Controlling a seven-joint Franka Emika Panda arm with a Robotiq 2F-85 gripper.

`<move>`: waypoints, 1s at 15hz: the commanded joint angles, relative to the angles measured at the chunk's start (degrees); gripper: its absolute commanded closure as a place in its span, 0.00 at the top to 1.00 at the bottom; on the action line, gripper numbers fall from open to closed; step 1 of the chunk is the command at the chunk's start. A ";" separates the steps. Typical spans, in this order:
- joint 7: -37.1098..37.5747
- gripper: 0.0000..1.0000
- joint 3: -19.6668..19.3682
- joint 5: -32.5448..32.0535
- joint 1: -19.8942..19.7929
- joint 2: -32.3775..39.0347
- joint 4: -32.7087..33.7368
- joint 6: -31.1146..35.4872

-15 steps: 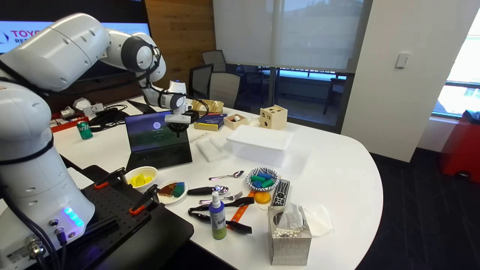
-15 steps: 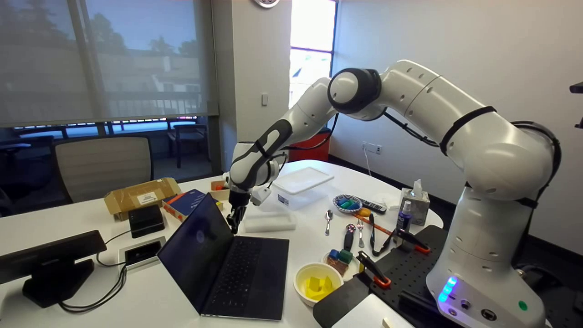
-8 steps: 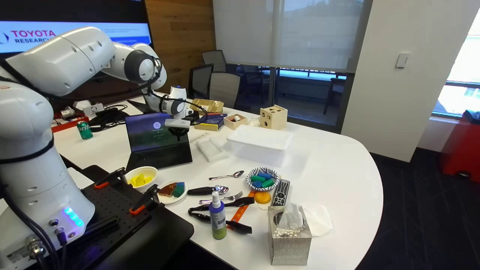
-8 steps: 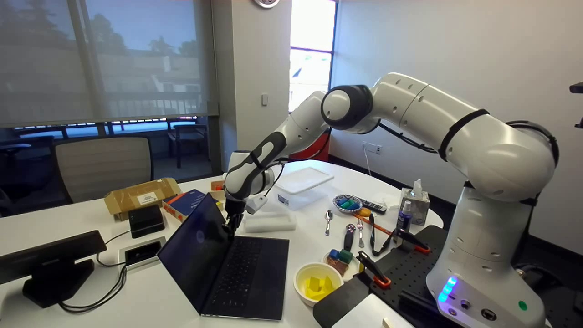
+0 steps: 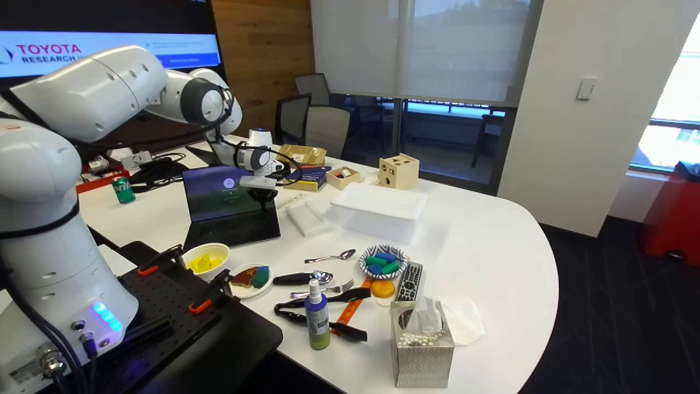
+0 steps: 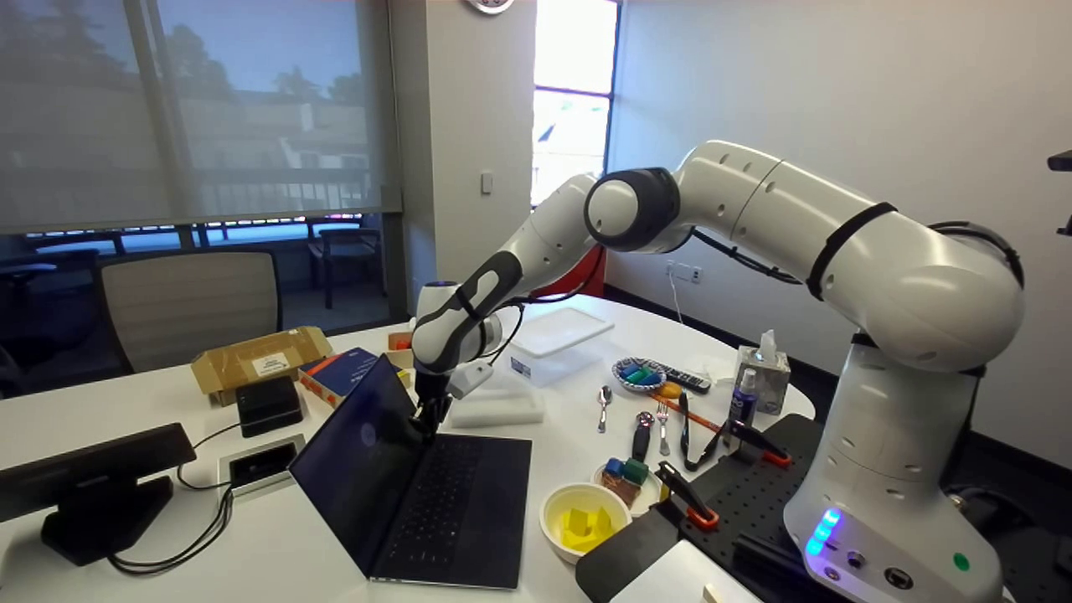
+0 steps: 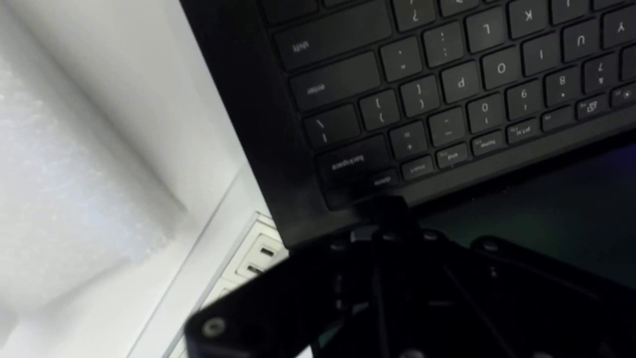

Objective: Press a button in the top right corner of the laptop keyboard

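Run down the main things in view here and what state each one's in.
Laptop: open, display lit
Hand: shut, at the top right corner of the keyboard; contact unclear
Wall screen: on
Plastic storage box: lid on
Tongs: spread open
Spray bottle: upright
Sprite can: upright
Tissue box: open, tissue sticking out
Roller shade: partly lowered

wrist view | keyboard (image 7: 460,82) cut off | end effector (image 7: 391,206) blurred | contact unclear
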 commanded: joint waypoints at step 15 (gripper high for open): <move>3.39 0.00 -2.98 0.58 1.62 2.92 5.73 -3.96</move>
